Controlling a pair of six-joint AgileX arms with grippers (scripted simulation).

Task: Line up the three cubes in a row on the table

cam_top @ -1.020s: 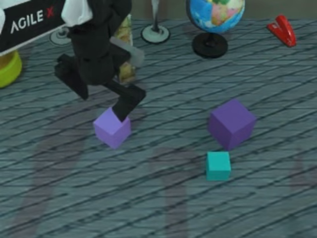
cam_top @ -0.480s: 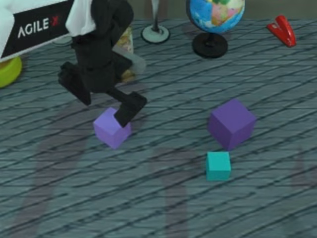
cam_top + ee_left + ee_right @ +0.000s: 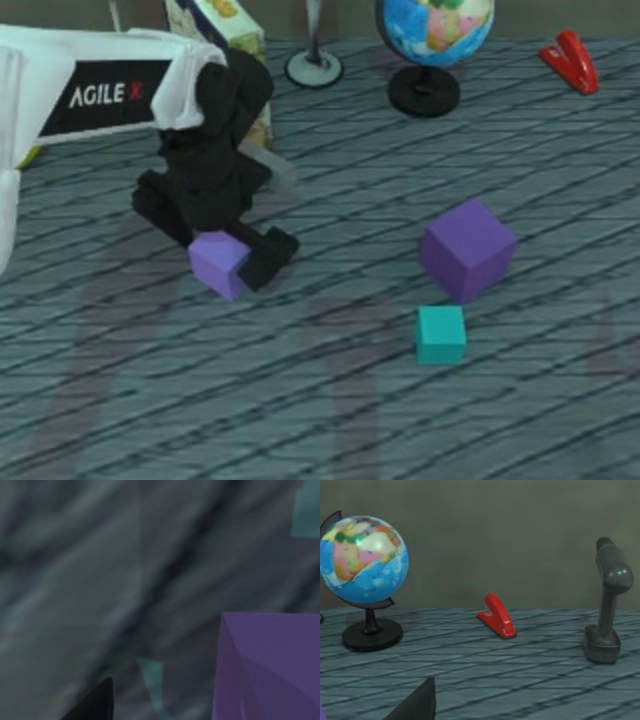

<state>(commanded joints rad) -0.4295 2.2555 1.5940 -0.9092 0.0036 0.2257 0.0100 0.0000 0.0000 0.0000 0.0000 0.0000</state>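
On the table (image 3: 320, 420), the lavender cube (image 3: 218, 262) rests at the left. My left gripper (image 3: 228, 250) is lowered over it and open, one dark finger (image 3: 266, 258) down against the cube's right side and the other down at its left. In the left wrist view the cube (image 3: 270, 670) fills one corner, apart from a black fingertip (image 3: 101, 704). The big dark purple cube (image 3: 468, 248) stands at the right, the small teal cube (image 3: 441, 334) just in front of it. My right arm is out of the top view; its wrist view shows one fingertip (image 3: 422, 702) far off to the side, jaws open.
Along the back edge stand a globe (image 3: 433, 40), a red stapler (image 3: 570, 60), a round stand base (image 3: 314, 68) and a printed box (image 3: 225, 20). The right wrist view shows the globe (image 3: 365, 560), the stapler (image 3: 496, 616) and a dark grey drill-like tool (image 3: 607, 605).
My left arm has swung down and forward, bringing its fingers from above the lavender cube down to its sides. None of the cubes has moved.
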